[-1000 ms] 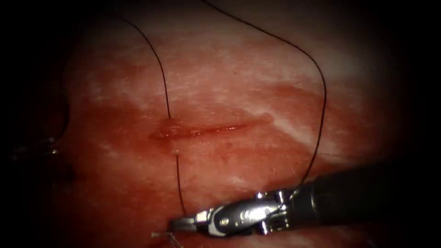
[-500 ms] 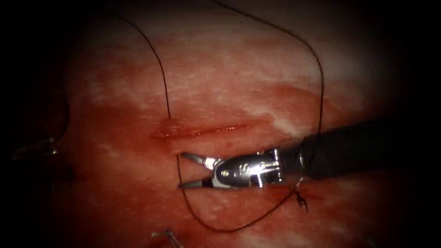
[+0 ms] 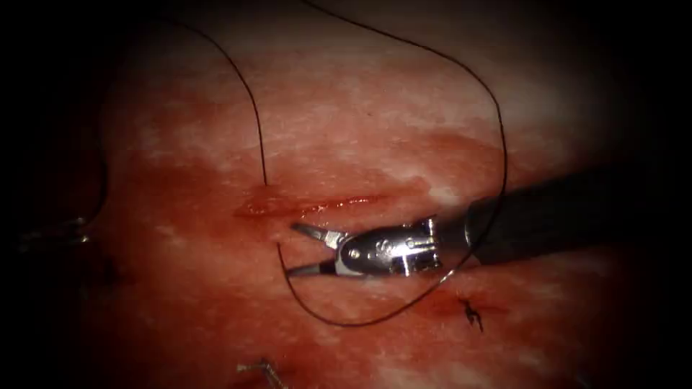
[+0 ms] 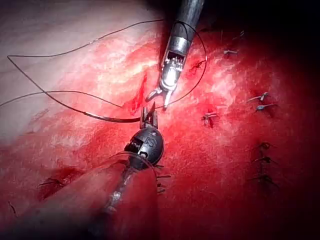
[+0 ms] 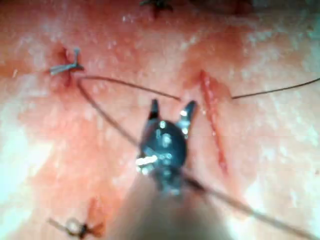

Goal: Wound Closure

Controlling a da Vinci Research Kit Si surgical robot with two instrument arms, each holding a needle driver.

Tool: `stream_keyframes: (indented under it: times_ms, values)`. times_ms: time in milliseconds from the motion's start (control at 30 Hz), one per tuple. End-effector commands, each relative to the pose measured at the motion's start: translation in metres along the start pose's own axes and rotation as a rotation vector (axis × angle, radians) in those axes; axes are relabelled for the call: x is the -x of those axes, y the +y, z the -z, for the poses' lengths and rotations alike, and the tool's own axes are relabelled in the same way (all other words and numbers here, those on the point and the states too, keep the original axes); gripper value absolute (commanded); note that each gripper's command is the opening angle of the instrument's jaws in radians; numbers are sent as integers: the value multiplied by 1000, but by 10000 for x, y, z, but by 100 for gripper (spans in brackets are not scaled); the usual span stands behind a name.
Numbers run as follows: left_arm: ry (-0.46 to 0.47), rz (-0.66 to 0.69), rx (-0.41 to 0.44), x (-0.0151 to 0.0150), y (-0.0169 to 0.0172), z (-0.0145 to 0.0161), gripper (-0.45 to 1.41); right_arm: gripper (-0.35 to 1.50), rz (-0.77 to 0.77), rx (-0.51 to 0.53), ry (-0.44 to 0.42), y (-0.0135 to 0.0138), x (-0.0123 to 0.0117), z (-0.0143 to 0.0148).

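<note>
The cut [image 3: 317,205] runs across the tissue [image 3: 375,115]. Black thread [image 3: 360,322] crosses the cut's left end, comes out below it and sags in a slack loop under my right tool [image 3: 294,251]. The loop then climbs on the right and arcs over the top. My right tool's jaws are open just below the cut and hold nothing, as also seen in the right wrist view [image 5: 172,106]. In the left wrist view the thread [image 4: 85,113] runs to the curved needle, and my left tool's jaws look shut on it.
Finished stitches with cut ends of thread lie around: a knot [image 3: 472,312] right of the loop, one [image 3: 259,369] at the bottom edge, several [image 4: 260,97] in the left wrist view. Red fluid wets the tissue around the cut.
The right tool was shut on the thread near the bottom edge. It has let go, opened and moved up to just below the cut. The thread fell into a slack loop.
</note>
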Motion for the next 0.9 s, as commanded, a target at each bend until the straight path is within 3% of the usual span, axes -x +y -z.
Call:
stream_keyframes:
  times_ms: [33, 167, 233, 267, 300, 400, 667, 867, 900]
  values:
    - [-2, 6, 2, 6, 8, -3, -45, 104, 0, -8, 3, -8, 2, -9]
    - [-2, 6, 2, 6, 8, -3, -45, 101, -2, -17, 8, -10, -2, -18]
    - [-2, 6, 2, 6, 8, -3, -45, 89, -2, -26, 13, -10, -4, -23]
    - [-2, 6, 3, 6, 7, -2, -45, 73, -2, -34, 17, -10, -4, -23]
    - [-2, 6, 3, 6, 7, -2, -45, 37, -1, -46, 23, -10, -4, -23]
    - [-2, 6, 4, 6, 7, -1, -45, -35, 3, -62, 30, -13, -2, -21]
    - [-2, 6, 4, 6, 7, -1, -45, -35, 9, -113, 3, -31, -2, -11]
    - [-1, 12, 4, 6, 7, 0, -45, -35, 30, -189, 22, -95, -54, 10]
    - [-1, 12, 4, 6, 7, 0, -45, -35, 35, -210, 32, -113, -71, 18]
